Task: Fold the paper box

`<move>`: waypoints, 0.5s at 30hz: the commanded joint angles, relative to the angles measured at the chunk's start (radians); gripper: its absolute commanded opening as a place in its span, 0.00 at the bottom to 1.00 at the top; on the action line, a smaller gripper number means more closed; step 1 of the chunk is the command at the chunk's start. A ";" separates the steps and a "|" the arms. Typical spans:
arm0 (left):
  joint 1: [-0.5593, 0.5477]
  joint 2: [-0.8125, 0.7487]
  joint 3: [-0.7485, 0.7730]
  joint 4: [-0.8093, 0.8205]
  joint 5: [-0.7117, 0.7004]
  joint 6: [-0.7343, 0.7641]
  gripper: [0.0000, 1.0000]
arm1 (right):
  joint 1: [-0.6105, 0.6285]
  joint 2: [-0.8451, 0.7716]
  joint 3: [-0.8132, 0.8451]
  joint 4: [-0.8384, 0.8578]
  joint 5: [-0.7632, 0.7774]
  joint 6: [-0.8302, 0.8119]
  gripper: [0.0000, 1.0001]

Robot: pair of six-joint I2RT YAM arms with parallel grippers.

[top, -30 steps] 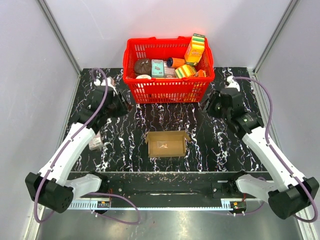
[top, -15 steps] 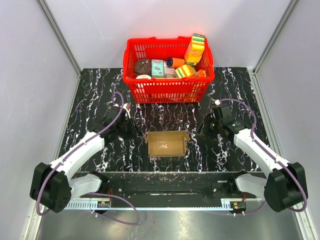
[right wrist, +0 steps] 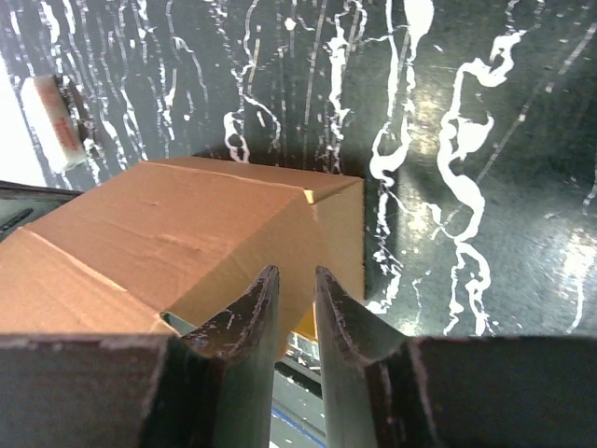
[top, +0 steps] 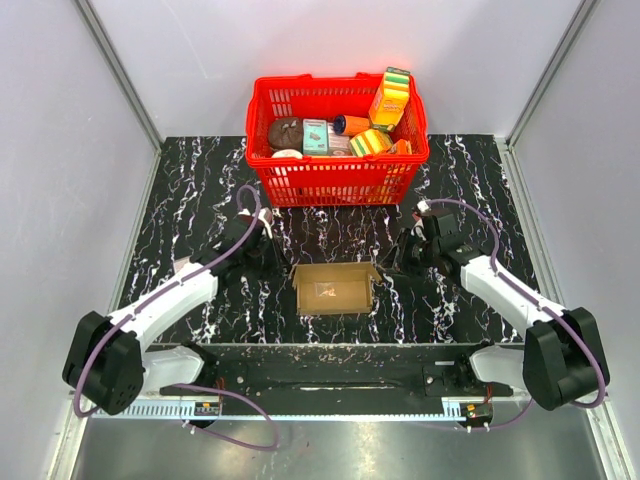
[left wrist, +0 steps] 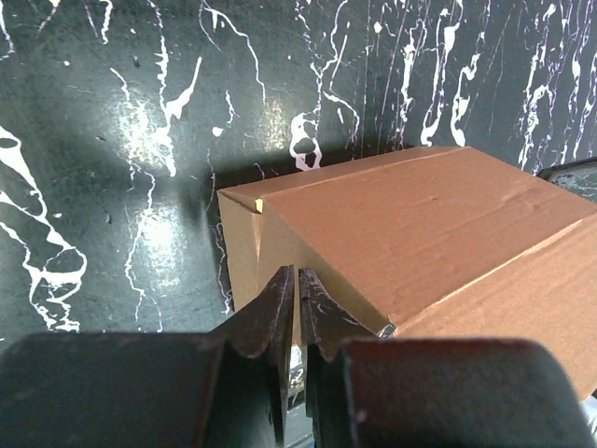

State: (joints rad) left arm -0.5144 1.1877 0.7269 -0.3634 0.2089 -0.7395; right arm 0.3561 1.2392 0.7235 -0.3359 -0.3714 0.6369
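The paper box (top: 334, 288) is a brown cardboard carton lying in the middle of the black marble table, open side up, with its end flaps standing out. My left gripper (top: 277, 262) is at the box's far left corner. In the left wrist view its jaws (left wrist: 297, 276) are shut with nothing seen between them, right over the box's (left wrist: 401, 215) end flap. My right gripper (top: 393, 262) is at the far right corner. In the right wrist view its jaws (right wrist: 297, 273) stand a narrow gap apart, just over the box's (right wrist: 187, 233) end flap, with nothing between them.
A red plastic basket (top: 336, 180) full of colourful packages stands at the back, just behind the box and both grippers. A small white cylinder with red print (right wrist: 54, 123) lies on the table to the left of the box.
Both arms have swung in from the far sides of the table and come down to the two ends of the box. The box has not moved.
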 commanded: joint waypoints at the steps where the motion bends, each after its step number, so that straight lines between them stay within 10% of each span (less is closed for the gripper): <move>1: -0.027 0.009 -0.001 0.064 0.011 -0.024 0.10 | -0.003 0.005 -0.018 0.100 -0.112 0.021 0.27; 15: -0.099 -0.005 -0.102 0.141 -0.014 -0.097 0.06 | 0.078 -0.064 -0.131 0.147 -0.126 0.092 0.24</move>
State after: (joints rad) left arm -0.6041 1.1961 0.6426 -0.2905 0.2020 -0.8055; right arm 0.3992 1.2182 0.6212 -0.2272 -0.4858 0.6979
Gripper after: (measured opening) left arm 0.066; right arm 0.249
